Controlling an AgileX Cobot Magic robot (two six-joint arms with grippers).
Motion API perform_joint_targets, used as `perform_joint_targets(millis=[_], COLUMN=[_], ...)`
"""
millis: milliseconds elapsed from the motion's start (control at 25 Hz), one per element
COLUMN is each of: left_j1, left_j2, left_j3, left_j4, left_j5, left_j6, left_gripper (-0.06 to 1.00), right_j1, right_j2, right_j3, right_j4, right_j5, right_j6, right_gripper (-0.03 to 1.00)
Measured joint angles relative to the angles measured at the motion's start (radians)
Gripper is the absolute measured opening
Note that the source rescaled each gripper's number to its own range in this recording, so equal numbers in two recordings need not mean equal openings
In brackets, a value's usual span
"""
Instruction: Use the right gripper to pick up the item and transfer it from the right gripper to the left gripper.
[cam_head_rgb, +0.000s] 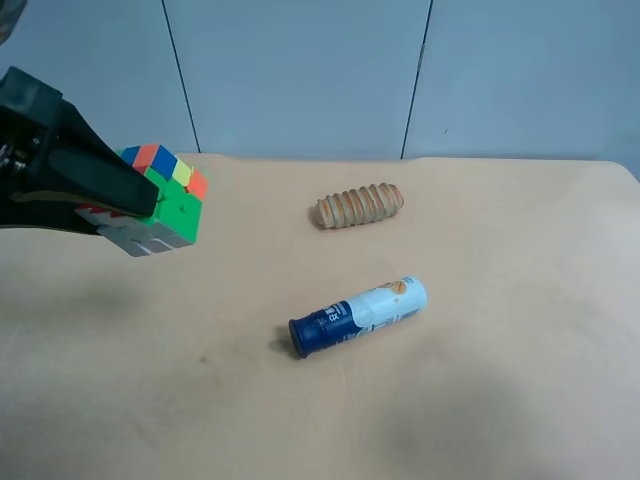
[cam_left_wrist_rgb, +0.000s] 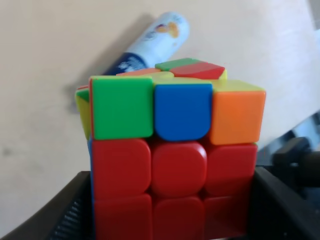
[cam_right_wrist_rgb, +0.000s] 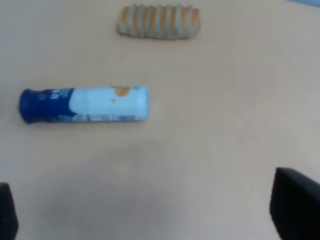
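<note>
The item, a small puzzle cube (cam_head_rgb: 172, 187) with red, green, orange, yellow and blue stickers, is held above the table at the exterior high view's left. The left gripper (cam_head_rgb: 140, 208), all black, is shut on it. In the left wrist view the cube (cam_left_wrist_rgb: 175, 125) fills the frame between the two black fingers (cam_left_wrist_rgb: 282, 210), top layer slightly twisted. The right gripper (cam_right_wrist_rgb: 150, 215) shows in the right wrist view: its dark fingertips (cam_right_wrist_rgb: 295, 207) stand wide apart at the frame's corners, open and empty above bare table. It is out of the exterior high view.
A blue-and-white tube (cam_head_rgb: 358, 316) lies on its side mid-table; it also shows in the right wrist view (cam_right_wrist_rgb: 85, 104). A ridged tan bread-like roll (cam_head_rgb: 361, 205) lies behind it. The tan table (cam_head_rgb: 520, 400) meets a grey-blue wall at the back.
</note>
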Motion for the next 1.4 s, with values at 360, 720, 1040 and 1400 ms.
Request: perform_joint_targets(millis=[360,720,1040,1400], left_j1=[0.133,0.314,0.361,0.362], left_j2=[0.006,0.176,0.302,0.440], left_j3=[0.000,0.000,0.000,0.000], left_j4=[0.296,0.465,0.516,0.520], left_j5=[0.001,-0.021,-0.151,-0.328], left_j6=[-0.114,-0.118,-0.118,-0.118], left_gripper=[0.00,0.00,0.00,0.00], right_j1=[-0.062,-0.062,-0.062,-0.062], right_j2=[0.000,0.000,0.000,0.000], right_j3=[0.000,0.000,0.000,0.000], right_j4=[0.000,0.000,0.000,0.000], right_j5=[-0.002,-0.002,-0.002,-0.002], right_j6=[0.000,0.000,0.000,0.000], right_gripper=[1.00,1.00,1.00,1.00])
